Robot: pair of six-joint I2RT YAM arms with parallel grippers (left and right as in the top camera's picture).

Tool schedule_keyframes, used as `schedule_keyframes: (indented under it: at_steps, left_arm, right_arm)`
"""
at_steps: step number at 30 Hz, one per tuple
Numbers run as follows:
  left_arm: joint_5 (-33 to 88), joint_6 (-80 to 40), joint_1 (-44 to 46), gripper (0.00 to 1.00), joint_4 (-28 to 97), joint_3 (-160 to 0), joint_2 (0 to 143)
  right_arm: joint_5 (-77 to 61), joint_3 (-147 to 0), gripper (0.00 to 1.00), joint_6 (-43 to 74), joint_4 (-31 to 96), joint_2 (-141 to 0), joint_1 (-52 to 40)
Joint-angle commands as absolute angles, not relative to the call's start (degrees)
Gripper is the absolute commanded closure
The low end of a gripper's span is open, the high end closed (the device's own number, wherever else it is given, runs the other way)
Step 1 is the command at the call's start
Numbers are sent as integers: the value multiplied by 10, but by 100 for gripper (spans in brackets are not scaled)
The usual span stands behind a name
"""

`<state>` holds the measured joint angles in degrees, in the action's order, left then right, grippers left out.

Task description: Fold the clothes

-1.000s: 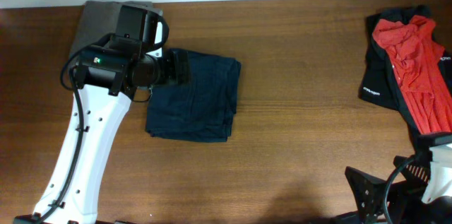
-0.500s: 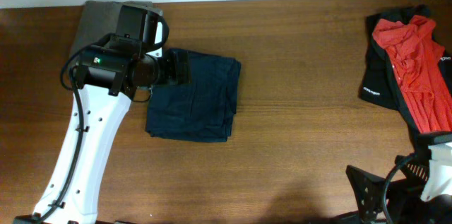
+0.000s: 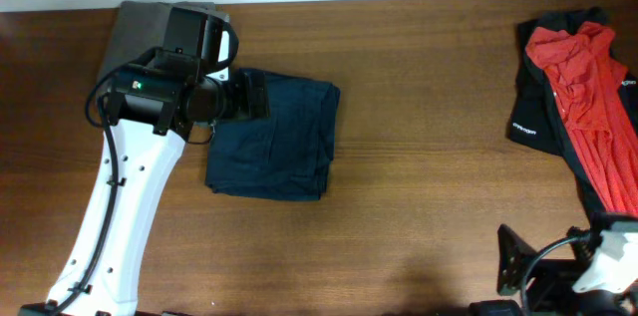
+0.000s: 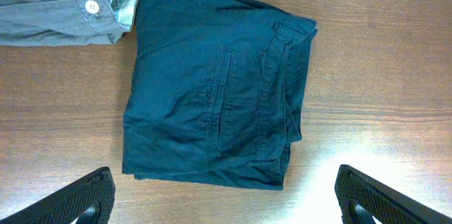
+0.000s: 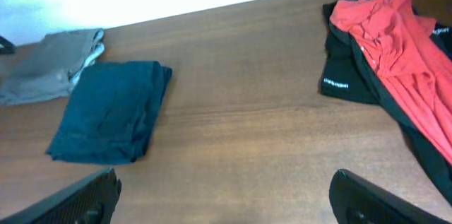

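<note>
Left pincer [image 4: 224,199] apart | right pincer [image 5: 222,199] apart | olive-grey trousers [image 4: 56,5] cut off by frame

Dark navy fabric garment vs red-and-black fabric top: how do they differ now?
The dark navy fabric garment is folded into a tidy rectangle; the red-and-black fabric top lies crumpled and unfolded. The navy garment is one colour; the top is red over black with white lettering. Both lie on the brown wooden table, ungripped.

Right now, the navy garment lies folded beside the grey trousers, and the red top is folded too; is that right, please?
Not quite: the top lies crumpled, as the overhead view shows; the navy garment is folded beside the trousers.
</note>
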<state>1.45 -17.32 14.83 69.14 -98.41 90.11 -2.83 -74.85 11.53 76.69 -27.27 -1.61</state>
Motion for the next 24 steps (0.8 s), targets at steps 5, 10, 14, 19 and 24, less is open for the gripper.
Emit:
schedule_keyframes:
  at_steps: [5,10,14,19,24]
  left_arm:
    - [13,-171,149,1,691,-986,896]
    - [13,-171,149,1,691,-986,896]
    - [13,-171,149,1,691,-986,896]
    - [13,-171,149,1,691,-986,896]
    - [13,-171,149,1,691,-986,896]
  right_arm:
    - [-56,-609,1,110,667,-215,-10]
    - [-71,-550,1,110,617,-199,-10]
    - [-70,-533,1,110,615,-192,-10]
    - [-69,-533,1,110,615,-187,-10]
    - [-69,-533,1,110,615,-170,-10]
